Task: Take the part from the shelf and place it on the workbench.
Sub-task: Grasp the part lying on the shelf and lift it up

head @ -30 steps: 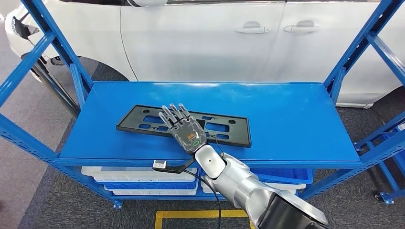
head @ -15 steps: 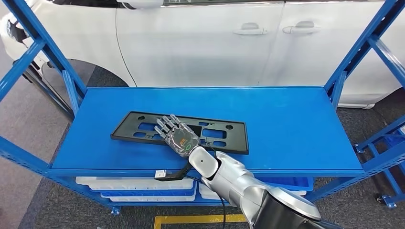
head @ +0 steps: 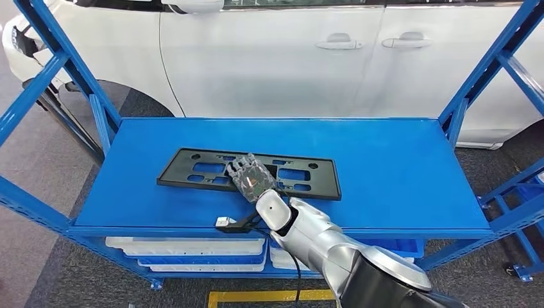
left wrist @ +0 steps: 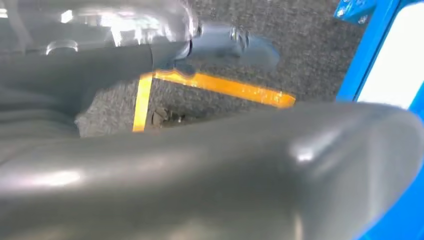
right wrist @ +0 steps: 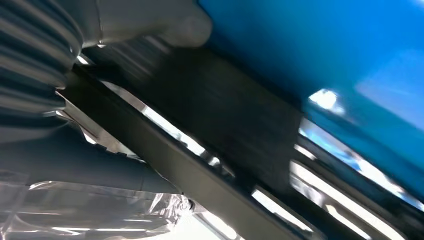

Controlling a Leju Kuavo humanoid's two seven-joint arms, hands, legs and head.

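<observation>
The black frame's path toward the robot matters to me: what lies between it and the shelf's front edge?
Head view: bare blue shelf, crossed only by the right robot hand reaching onto the black frame.

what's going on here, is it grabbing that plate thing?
The right hand is down on the black frame-shaped part, which lies tilted on the blue shelf, its fingers curled over the near-middle section. The frames don't settle whether it has a firm grip. The part's near edge is lifted. A white car stands behind the shelf. The left wrist view faces the carpet and yellow floor tape.
</observation>
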